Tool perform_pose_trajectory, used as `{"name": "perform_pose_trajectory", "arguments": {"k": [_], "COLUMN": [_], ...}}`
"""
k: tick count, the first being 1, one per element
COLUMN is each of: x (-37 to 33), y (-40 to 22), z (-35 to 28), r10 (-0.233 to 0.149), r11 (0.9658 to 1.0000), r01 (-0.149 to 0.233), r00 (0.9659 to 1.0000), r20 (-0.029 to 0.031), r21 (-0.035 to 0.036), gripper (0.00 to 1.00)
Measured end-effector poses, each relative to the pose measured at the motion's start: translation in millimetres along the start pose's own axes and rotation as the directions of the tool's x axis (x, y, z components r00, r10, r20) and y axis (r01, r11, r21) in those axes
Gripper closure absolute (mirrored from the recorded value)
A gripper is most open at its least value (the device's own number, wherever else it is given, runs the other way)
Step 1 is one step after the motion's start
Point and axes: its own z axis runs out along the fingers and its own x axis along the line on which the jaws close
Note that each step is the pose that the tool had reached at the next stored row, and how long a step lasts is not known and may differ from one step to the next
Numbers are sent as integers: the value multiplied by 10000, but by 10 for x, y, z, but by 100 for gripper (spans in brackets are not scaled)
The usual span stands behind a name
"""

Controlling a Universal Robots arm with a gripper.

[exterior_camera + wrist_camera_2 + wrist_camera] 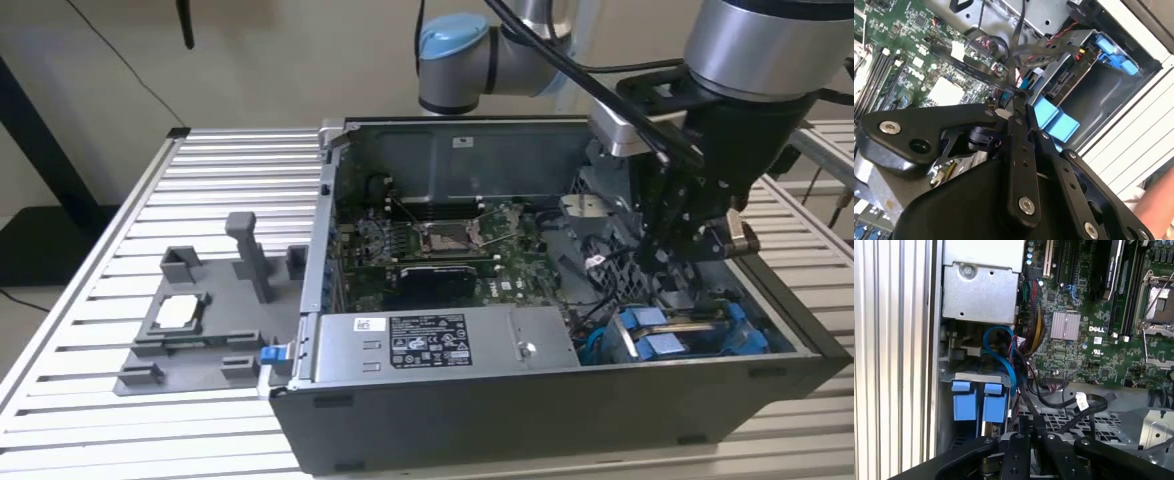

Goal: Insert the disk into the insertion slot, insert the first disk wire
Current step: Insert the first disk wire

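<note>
1. Grey fixture tray (200,335) sat on the slatted table (94,300) at the exterior view's left, just beside the open PC case (534,420). It carried a small flat silver-and-white part (178,313).
2. Power-supply box (441,345) lay along the case's near wall, label up. Motherboard (454,240) sat behind it, CPU socket bare.
3. Insertion slot (687,335) was in the case's near corner at the exterior view's right, blue clips visible. In the first wrist view two blue tabs (979,400) showed at the bay, with a blue cable (1004,360) looping just above them.
4. Disk (1066,82) looked seated in the bay: the second wrist view showed its connector edge framed by the blue carrier.
5. Gripper (681,245) hung inside the case above the bay, far of the blue clips.
6. Fingers (1019,125) were pressed together on a thin dark wire (1016,60); both wrist views showed it leaving the tips toward the cable bundle.
</note>
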Motion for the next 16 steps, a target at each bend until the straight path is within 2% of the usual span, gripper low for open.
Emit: {"name": "perform_pose_trajectory", "arguments": {"k": [5,7,16], "x": [112,157,318], "y": [-76,-106,-246], "z": [26,37,118], "r10": [13,18,46], "r11": [9999,9998,9998], "r01": [-12,-17,-38], "r00": [10000,10000,9992], "r20": [36,63,386], "r21": [-171,-209,-206], "gripper": [85,85,85]}}
